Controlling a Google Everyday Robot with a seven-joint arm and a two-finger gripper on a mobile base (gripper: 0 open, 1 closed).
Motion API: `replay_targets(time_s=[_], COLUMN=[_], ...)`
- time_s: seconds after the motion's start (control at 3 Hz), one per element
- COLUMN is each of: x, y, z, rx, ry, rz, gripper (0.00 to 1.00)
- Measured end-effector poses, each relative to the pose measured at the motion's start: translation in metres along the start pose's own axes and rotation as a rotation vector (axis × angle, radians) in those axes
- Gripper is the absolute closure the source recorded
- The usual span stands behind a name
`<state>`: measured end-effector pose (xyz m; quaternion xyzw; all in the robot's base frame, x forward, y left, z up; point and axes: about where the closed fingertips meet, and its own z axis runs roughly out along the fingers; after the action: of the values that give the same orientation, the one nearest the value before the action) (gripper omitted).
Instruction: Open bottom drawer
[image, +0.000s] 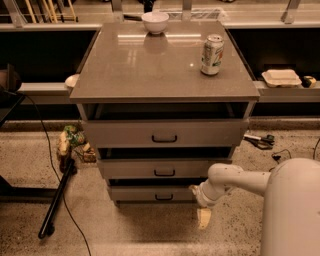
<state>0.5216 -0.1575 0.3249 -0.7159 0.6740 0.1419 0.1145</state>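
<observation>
We see the bottom drawer lowest in the grey-beige cabinet, just above the speckled floor. Its slim front carries a small dark handle near the middle, and a dark gap shows above the front.

At about 4 o'clock from that handle, the gripper hangs just off the drawer's right end, its pale yellowish tip pointing down at the floor. It is open, but we cannot tell whether it touches the drawer front. The white arm runs from it towards 3 o'clock to the robot's body at the lower right.

Directly at 12 o'clock from the bottom drawer sits the middle drawer, and above that the taller top drawer; each stands out a little from the frame, with shadow above it.

On the cabinet top, a white bowl stands at the far edge at 12 o'clock, and a drinks can stands upright towards 2 o'clock, well apart from the bowl.

At 9 o'clock from the cabinet, a black pole lies slanted on the floor. A pale food container rests on the ledge at 3 o'clock.
</observation>
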Motion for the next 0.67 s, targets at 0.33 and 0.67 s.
replay_targets(time_s=[0.33,0.67], x=[0.0270,0.0269], y=[-0.0213,-0.0211], z=[0.0530,0.0542], rx=[0.023,0.023], ry=[-0.072,-0.071], rz=[0.055,0.056], gripper=[0.00,0.00])
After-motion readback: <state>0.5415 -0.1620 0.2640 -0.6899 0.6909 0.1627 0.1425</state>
